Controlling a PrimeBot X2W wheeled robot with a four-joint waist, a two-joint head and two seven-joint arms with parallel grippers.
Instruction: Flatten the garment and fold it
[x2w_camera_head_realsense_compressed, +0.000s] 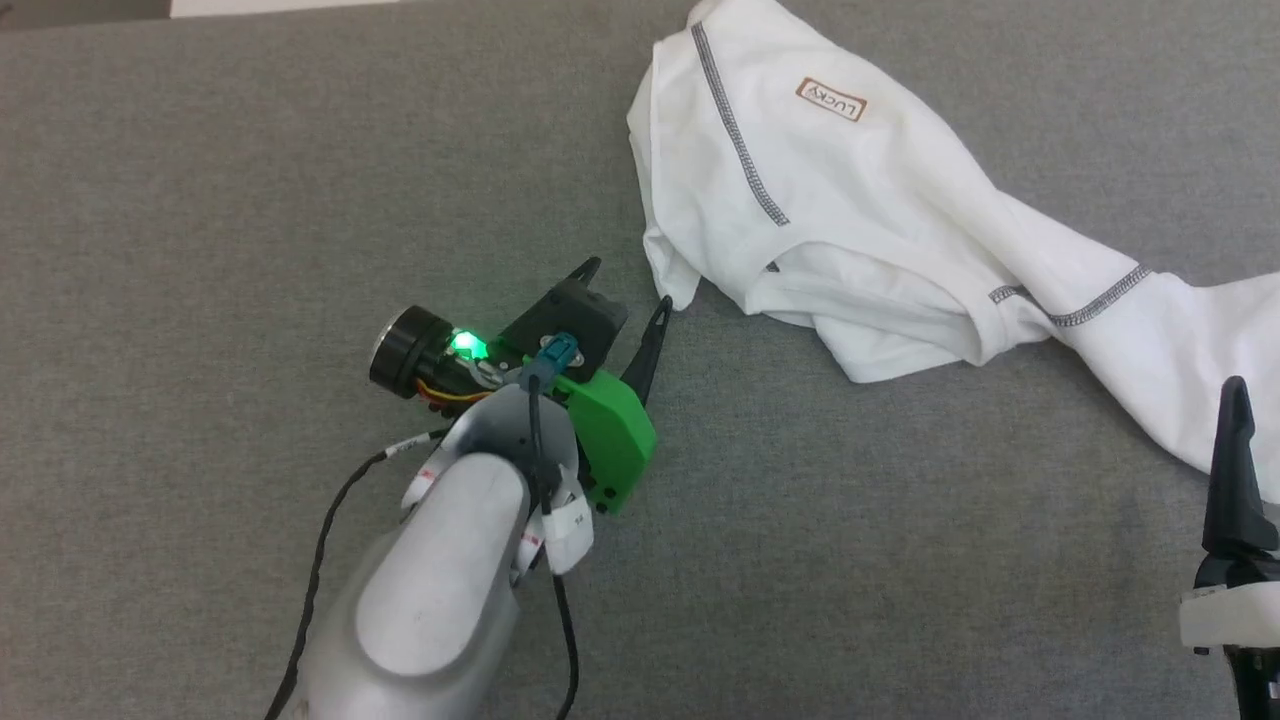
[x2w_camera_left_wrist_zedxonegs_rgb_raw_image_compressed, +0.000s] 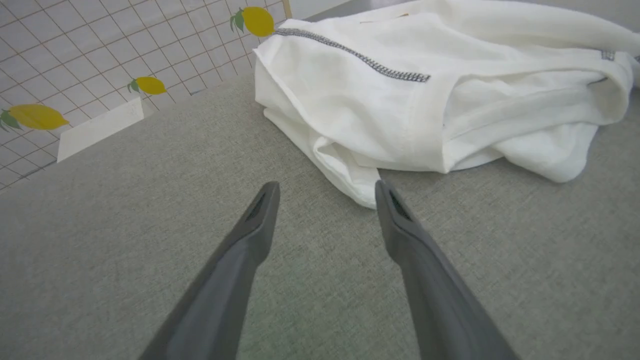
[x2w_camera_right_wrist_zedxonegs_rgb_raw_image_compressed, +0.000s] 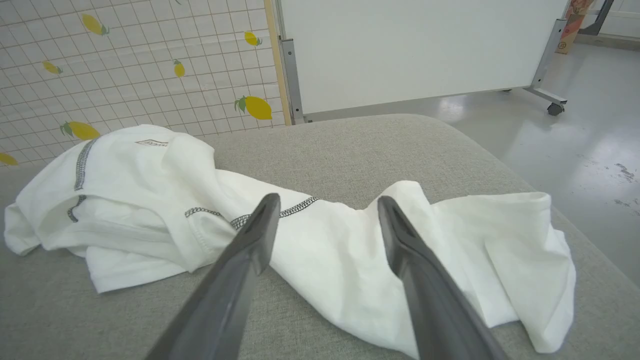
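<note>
We are working the flattening step: the garment (x2w_camera_head_realsense_compressed: 850, 180) is lying bunched at the far right of the tabletop (x2w_camera_head_realsense_compressed: 200, 200), left jaws standing wide beside its near corner, right jaws wide above its trailing end, each, we judge, needing an edge to pinch and spread outward.

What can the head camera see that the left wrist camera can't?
The head view's extras: the brown-edged LUCKY patch on the garment, the green housing behind the left gripper, and the right gripper at the lower right. The left wrist view's extras: a tiled wall with yellow lemons. Both share the white garment, the grey padded surface and the left gripper's open fingers, one tip close by the cloth's edge.
</note>
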